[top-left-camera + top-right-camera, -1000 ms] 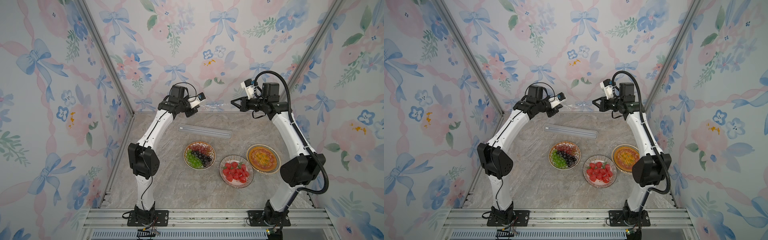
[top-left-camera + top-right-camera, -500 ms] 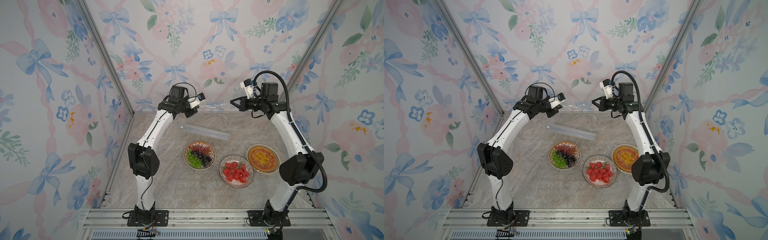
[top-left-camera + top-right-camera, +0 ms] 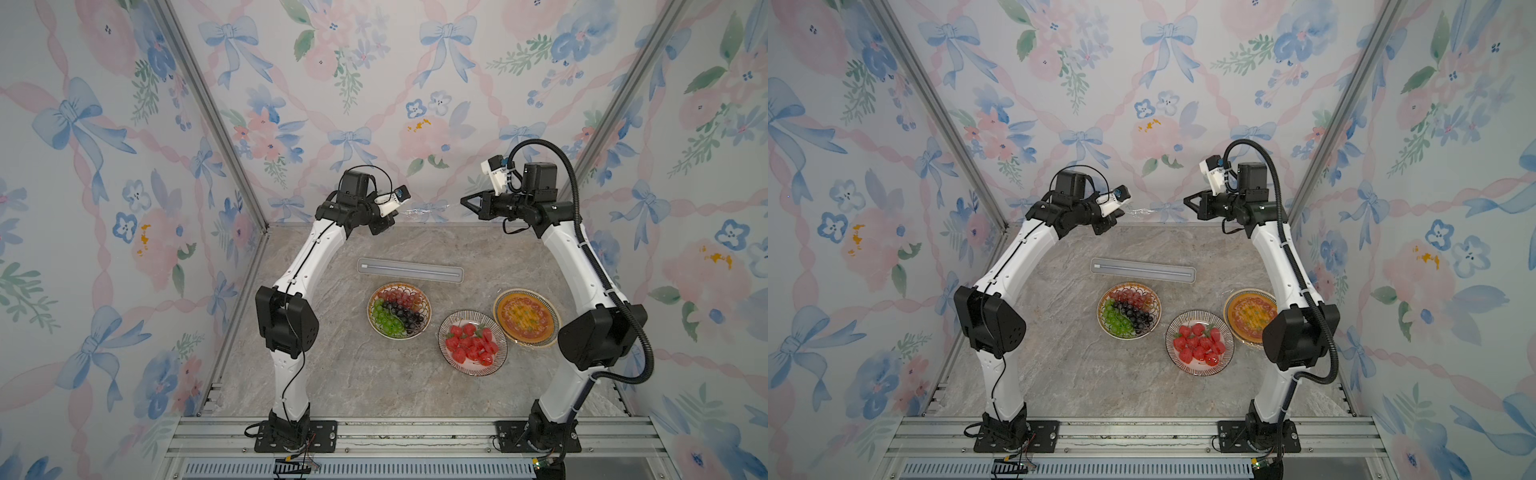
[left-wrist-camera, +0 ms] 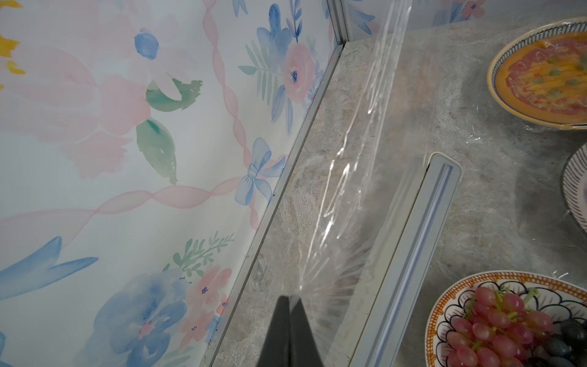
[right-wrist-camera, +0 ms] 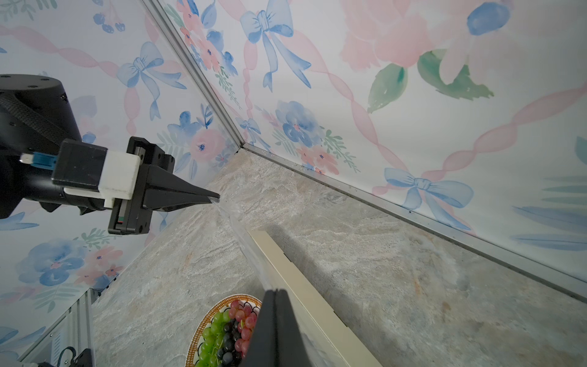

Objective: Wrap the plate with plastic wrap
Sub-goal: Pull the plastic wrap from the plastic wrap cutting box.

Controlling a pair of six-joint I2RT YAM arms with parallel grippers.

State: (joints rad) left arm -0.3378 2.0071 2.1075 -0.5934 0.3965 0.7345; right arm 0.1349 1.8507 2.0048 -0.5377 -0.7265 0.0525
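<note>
Both top views look down on the box (image 3: 410, 270) from high; wrist cameras, close, face along it from opposite ends, sharing the grapes (image 4: 495, 321).

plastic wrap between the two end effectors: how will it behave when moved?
Likely floppy: the plastic wrap wrinkles even pinched between the left end effector and right end effector. Probably very light, thin enough to see through. Slack may fold onto itself.

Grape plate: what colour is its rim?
Orange rim on the grape plate, clearest in left wrist view.
</note>
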